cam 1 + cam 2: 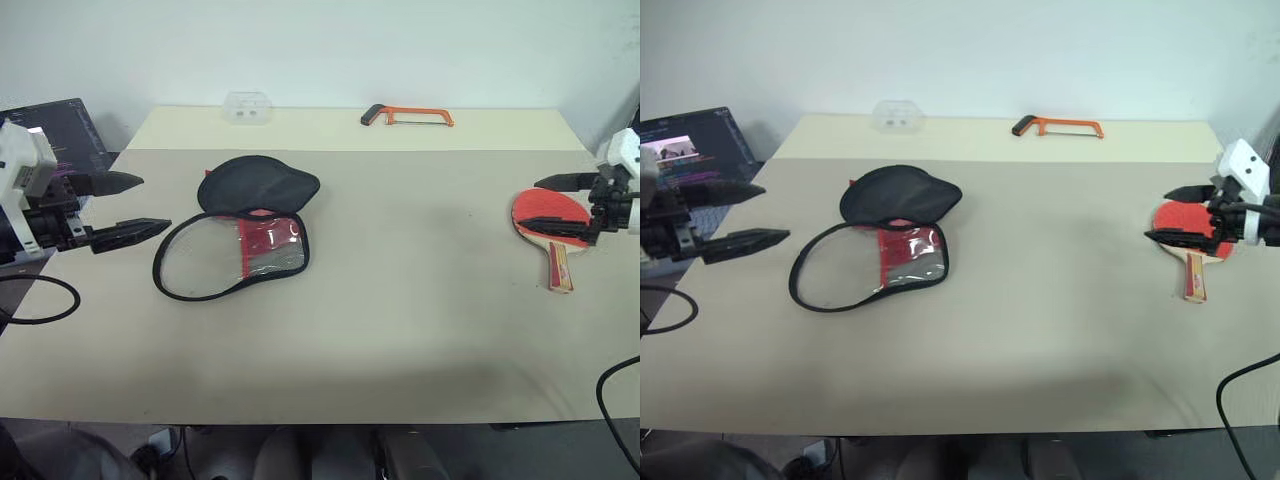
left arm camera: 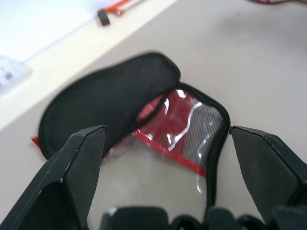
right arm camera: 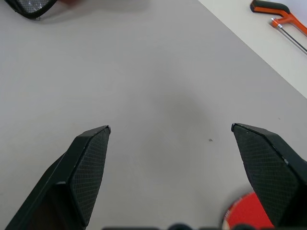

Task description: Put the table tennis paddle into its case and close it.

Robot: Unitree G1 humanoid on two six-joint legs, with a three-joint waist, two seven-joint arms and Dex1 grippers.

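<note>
- Laptop [image 1: 700,140]: far left, off the worktop's [image 1: 400,300] left edge, screen lit.
- Left gripper [image 1: 135,207]: released, jaws wide, empty, hovering at the left edge and pointing right toward the case.
- Case [image 1: 240,235]: left of centre, unzipped; black flap folded back on the far side, clear window and red panel facing up.
- Clear box [image 1: 247,106]: far edge.
- Hacksaw [image 1: 408,116]: far edge, right of the box.
- Paddle [image 1: 550,230]: far right, red face up, handle toward the near side.
- Right gripper [image 1: 1172,214]: released, empty, jaws spread over the paddle's blade.
</note>
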